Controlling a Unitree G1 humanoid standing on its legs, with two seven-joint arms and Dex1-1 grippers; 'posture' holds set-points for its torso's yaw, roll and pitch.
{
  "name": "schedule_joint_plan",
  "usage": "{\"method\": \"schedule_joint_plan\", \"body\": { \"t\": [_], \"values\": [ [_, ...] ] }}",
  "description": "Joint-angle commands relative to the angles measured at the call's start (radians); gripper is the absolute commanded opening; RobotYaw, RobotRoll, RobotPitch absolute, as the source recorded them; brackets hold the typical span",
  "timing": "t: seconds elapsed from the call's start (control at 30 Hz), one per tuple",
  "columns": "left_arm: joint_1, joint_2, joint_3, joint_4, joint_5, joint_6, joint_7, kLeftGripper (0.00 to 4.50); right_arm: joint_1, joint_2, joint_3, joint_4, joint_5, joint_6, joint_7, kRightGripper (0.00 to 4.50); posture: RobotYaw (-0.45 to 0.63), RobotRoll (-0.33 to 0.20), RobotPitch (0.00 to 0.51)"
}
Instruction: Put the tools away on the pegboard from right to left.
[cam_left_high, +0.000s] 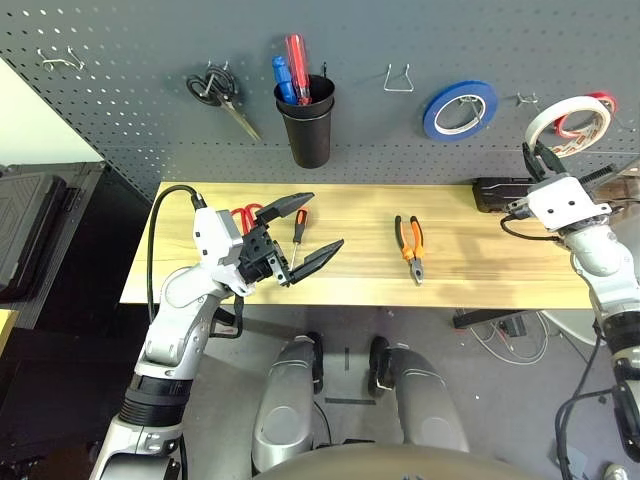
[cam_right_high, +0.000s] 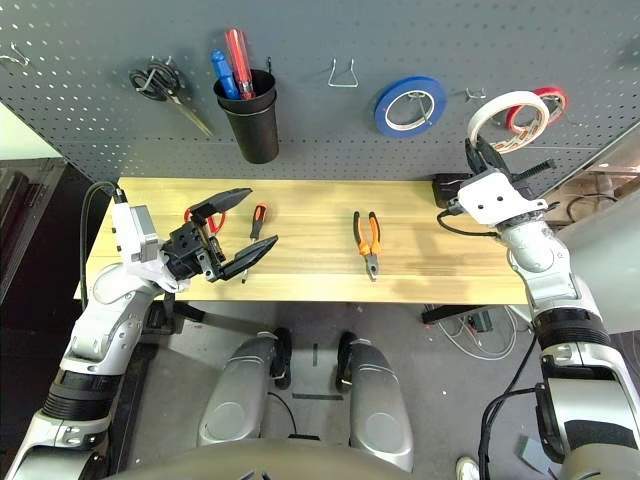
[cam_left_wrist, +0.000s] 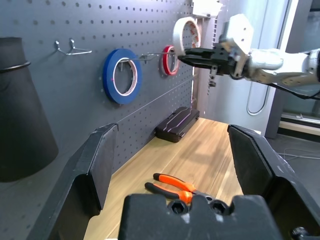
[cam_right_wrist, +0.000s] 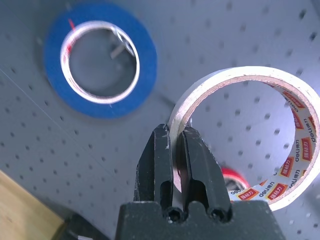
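Pliers, orange and black, lie near the middle of our bench, jaws toward its near edge. Toward its left edge we have our left tool raised, fingers wide apart, partly covering the red-handled scissors; beside them lies the slim screwdriver, handle toward the far edge. Beyond, our right tool is clamped on the white tape roll, near the right of the pegboard, between us and the red tape roll.
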Motion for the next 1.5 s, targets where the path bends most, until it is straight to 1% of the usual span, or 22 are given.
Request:
{"method": "schedule_joint_plan", "body": {
  "t": [0.03,0.2,0.43,0.6,0.67,0.73,0.87,0.97,1.0,1.03,1.17,1.27,1.37,1.5],
  "values": [
    [0.001,0.006,-0.015,-0.015,0.014,0.007,-0.007,4.5,-0.055,0.003,0.02,0.102,-0.002,0.011,0.034,0.04,0.1,0.0,0.166],
    [0.0,0.009,-0.018,-0.02,0.02,0.017,0.001,4.5,-0.189,0.026,0.053,0.254,-0.016,0.052,0.072,0.04,0.12,0.0,0.174],
    [0.001,0.014,-0.022,-0.028,0.035,0.029,0.013,4.5,-0.317,0.064,0.097,0.399,-0.04,0.108,0.07,0.04,0.12,0.0,0.18],
    [0.002,0.017,-0.022,-0.029,0.043,0.028,0.015,4.5,-0.375,0.082,0.115,0.458,-0.053,0.152,0.054,0.04,0.13,0.0,0.182],
    [0.003,0.018,-0.023,-0.029,0.046,0.027,0.017,4.5,-0.384,0.088,0.116,0.468,-0.052,0.16,0.042,0.67,0.14,0.0,0.185],
    [0.004,0.018,-0.024,-0.03,0.049,0.026,0.018,4.5,-0.381,0.091,0.116,0.462,-0.051,0.127,0.039,1.31,0.14,0.0,0.187],
    [0.015,0.022,-0.021,-0.036,0.059,0.023,0.022,4.5,-0.326,0.08,0.106,0.419,-0.036,-0.006,0.032,2.77,0.15,0.0,0.196],
    [0.025,0.028,-0.018,-0.038,0.063,0.02,0.02,4.5,-0.272,0.074,0.096,0.383,-0.018,-0.077,0.033,3.96,0.15,0.0,0.199],
    [0.03,0.032,-0.017,-0.038,0.064,0.019,0.019,4.5,-0.238,0.074,0.089,0.357,-0.006,-0.104,0.033,4.35,0.15,0.0,0.201],
    [0.034,0.035,-0.017,-0.039,0.064,0.018,0.017,4.5,-0.206,0.074,0.086,0.332,0.002,-0.127,0.034,4.47,0.15,0.0,0.205],
    [0.043,0.05,-0.015,-0.035,0.07,0.017,0.012,4.5,-0.062,0.076,0.074,0.192,0.027,-0.192,0.035,4.47,0.14,0.0,0.216],
    [0.047,0.091,-0.025,-0.03,0.099,0.046,0.005,4.5,0.043,0.091,0.066,0.063,0.055,-0.146,0.06,4.47,0.13,0.0,0.225],
    [0.05,0.138,-0.048,-0.009,0.152,0.071,0.003,4.5,0.137,0.111,0.071,-0.066,0.091,0.007,0.116,4.47,0.12,0.0,0.231],
    [0.054,0.186,-0.09,0.038,0.244,0.058,-0.001,4.5,0.255,0.165,0.077,-0.278,0.171,0.335,0.215,4.47,0.12,0.0,0.242]
  ]
}}
